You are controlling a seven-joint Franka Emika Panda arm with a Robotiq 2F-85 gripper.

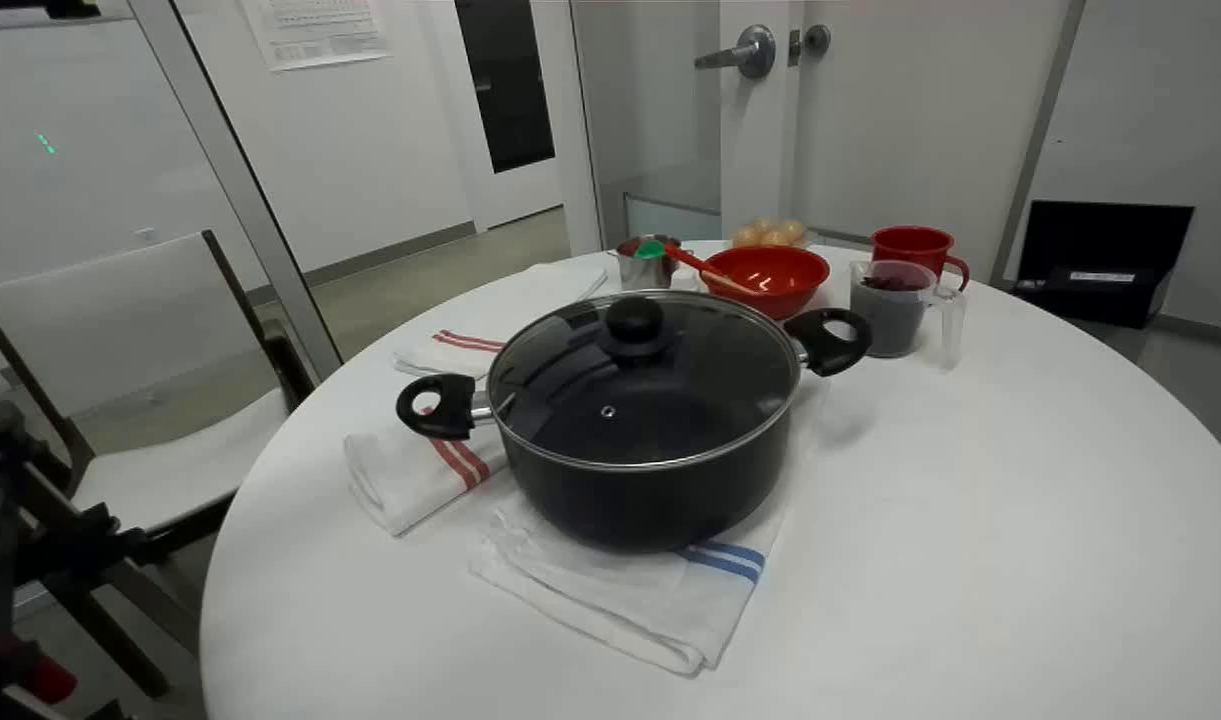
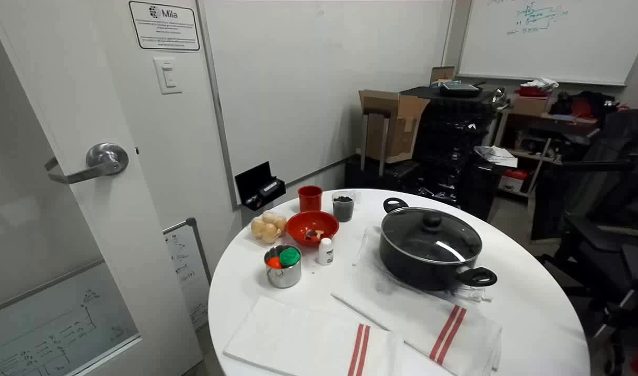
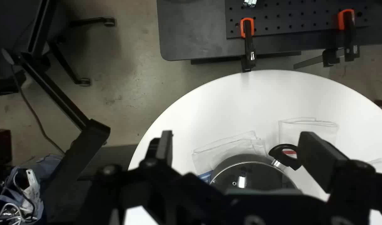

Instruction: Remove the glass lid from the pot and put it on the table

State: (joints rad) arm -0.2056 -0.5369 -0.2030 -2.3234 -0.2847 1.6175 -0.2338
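Note:
The glass lid (image 1: pixel 700 400) sits on the black pot (image 1: pixel 660 505), its black knob (image 1: pixel 634 318) upward. The lid (image 2: pixel 418 243) and pot (image 2: pixel 410 269) also show in an exterior view. The pot stands on a folded towel on the round white table (image 1: pixel 1020 520). In the wrist view my gripper (image 3: pixel 236 137) is open and empty, its fingers wide apart, high above the table (image 3: pixel 241 97). Part of the lid (image 3: pixel 256 176) shows beyond the gripper body, which hides the knob and the rest of the pot. The gripper is out of view in both exterior views.
A blue-striped towel (image 1: pixel 630 610) lies under the pot, red-striped towels (image 2: pixel 308 334) beside it. A red bowl (image 1: pixel 775 275), measuring cup (image 1: pixel 890 315), red mug (image 1: pixel 910 243), metal cup (image 2: pixel 285 274), white bottle (image 2: pixel 325 253) and eggs (image 2: pixel 269 227) stand nearby. A dark desk (image 3: pixel 194 34) borders the table.

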